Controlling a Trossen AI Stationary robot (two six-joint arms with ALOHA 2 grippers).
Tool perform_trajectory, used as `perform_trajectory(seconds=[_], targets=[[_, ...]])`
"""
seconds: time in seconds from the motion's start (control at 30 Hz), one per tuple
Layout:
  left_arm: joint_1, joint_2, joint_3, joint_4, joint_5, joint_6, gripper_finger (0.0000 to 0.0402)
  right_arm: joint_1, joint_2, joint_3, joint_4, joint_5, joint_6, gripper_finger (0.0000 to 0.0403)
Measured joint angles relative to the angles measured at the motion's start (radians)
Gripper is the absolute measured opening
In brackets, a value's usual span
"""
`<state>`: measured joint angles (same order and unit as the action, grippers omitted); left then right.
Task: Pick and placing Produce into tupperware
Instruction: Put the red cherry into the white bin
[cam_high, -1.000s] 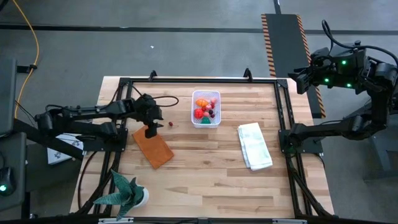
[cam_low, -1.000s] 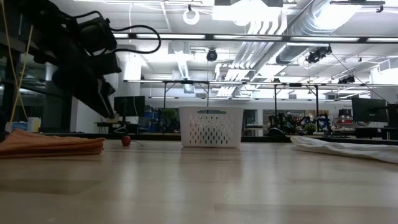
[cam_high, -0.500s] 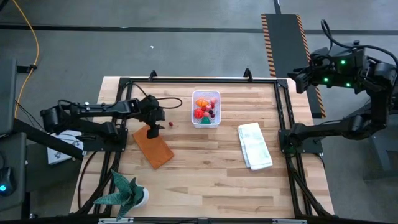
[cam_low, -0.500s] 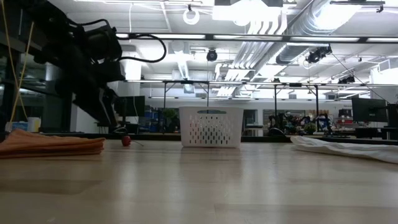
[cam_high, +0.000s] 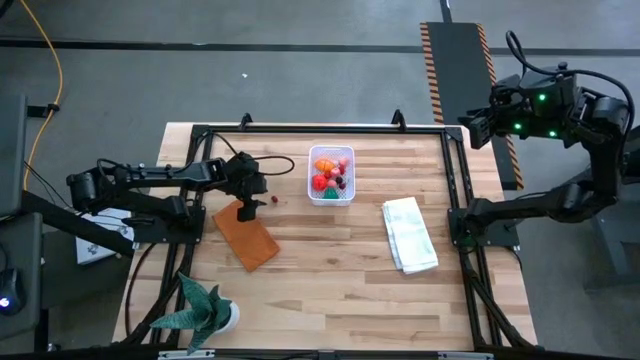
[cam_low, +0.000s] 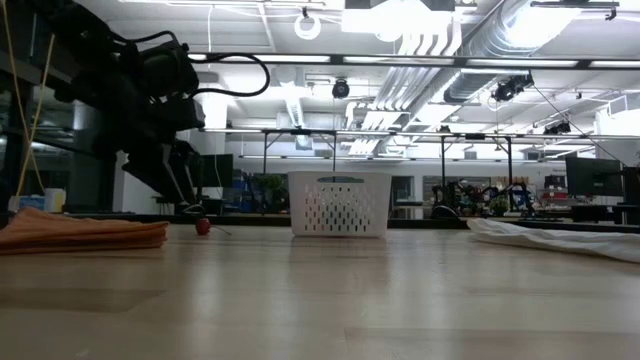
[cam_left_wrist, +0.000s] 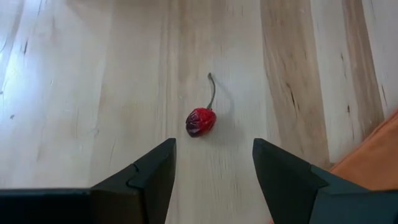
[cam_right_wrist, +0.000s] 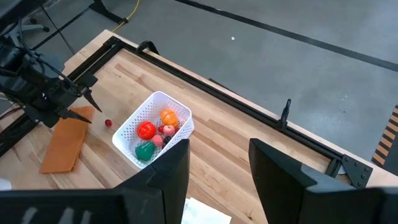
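A small dark-red cherry with a stem lies on the wood table, left of the tupperware; it also shows in the high view and the low view. My left gripper hangs open just above the table. Its fingers slant down toward the cherry, which lies just beyond the fingertips, untouched. The white perforated tupperware holds an orange piece, a red ball, a green piece and berries. My right gripper waits open, high beyond the table's far right corner.
An orange-brown flat cloth lies just under and near of my left gripper. A folded white cloth lies right of centre. A green spiky plant stands at the near left corner. Black frame rails edge the table.
My left gripper has sunk toward the table and moved a little toward the cherry, rolling slightly. The cherry has stayed where it was.
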<state>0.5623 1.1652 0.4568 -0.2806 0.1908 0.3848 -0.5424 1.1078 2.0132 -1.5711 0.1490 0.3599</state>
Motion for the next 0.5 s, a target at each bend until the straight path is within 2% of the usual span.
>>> perform_trajectory(seconds=[0.5], targets=[[0.0,0.019,0.0,0.0,0.015,0.046,0.0203,0.0,0.005,0.0,0.0,0.0,-0.002,0.0158]])
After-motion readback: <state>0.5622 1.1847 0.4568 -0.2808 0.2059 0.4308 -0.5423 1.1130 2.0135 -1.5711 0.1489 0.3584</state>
